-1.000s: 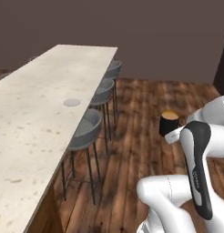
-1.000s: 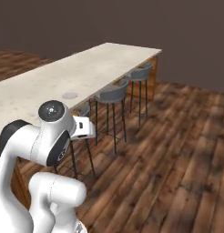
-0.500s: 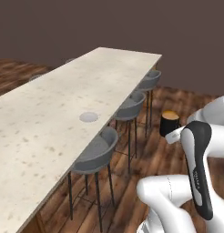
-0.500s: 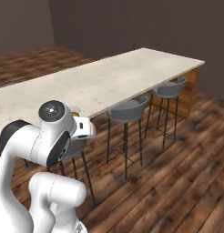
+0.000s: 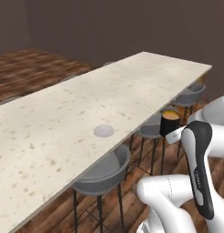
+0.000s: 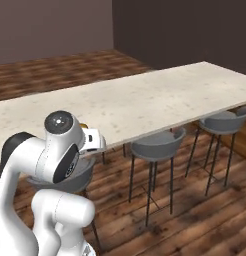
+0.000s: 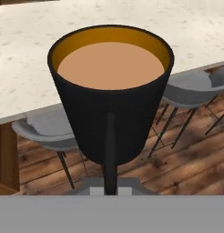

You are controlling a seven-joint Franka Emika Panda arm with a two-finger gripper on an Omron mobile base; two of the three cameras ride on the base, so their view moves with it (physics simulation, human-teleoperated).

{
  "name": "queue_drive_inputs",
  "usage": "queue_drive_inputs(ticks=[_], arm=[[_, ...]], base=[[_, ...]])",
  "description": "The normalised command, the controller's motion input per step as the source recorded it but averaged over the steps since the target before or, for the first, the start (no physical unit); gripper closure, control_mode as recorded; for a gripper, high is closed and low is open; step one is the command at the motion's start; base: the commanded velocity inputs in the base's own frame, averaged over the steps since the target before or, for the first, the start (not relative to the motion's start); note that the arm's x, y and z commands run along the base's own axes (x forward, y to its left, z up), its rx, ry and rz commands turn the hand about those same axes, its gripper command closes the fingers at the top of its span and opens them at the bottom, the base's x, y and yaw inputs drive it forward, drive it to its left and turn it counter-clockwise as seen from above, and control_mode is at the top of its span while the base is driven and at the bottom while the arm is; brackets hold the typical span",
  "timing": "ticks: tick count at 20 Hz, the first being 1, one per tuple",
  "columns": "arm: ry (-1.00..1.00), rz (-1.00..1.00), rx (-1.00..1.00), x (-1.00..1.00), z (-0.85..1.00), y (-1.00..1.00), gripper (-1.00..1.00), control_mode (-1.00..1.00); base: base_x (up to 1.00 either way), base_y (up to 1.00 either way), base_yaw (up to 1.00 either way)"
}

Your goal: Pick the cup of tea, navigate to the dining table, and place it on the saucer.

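Gripper [image 7: 110, 190] clamped on one cup of tea [image 7: 111, 91]; one saucer [image 5: 104, 131] on dining table [image 5: 63, 113]; three stools visible.

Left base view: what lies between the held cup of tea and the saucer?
In the left base view, bare tabletop of the dining table, its edge, and a grey stool below lie between the cup of tea and the saucer.

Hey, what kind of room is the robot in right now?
Probably a dining or breakfast-bar area of a home kitchen, rendered rather than real. A long speckled dining table has grey stools tucked along its edge, a saucer on top and a dark wood floor.
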Motion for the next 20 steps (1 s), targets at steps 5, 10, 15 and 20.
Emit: queue_drive_inputs(ticks=[5, 10, 15, 20], arm=[[0.00, 0.00, 0.00, 0.00, 0.00, 0.00, 1.00, 1.00], [0.00, 0.00, 0.00, 0.00, 0.00, 0.00, 1.00, 1.00], [0.00, 0.00, 0.00, 0.00, 0.00, 0.00, 1.00, 1.00], [0.00, 0.00, 0.00, 0.00, 0.00, 0.00, 1.00, 1.00]], base=[[0.58, 0.11, 0.30], [0.53, 0.00, 0.36], [0.54, 0.00, 0.25], [0.51, 0.00, 0.28]])
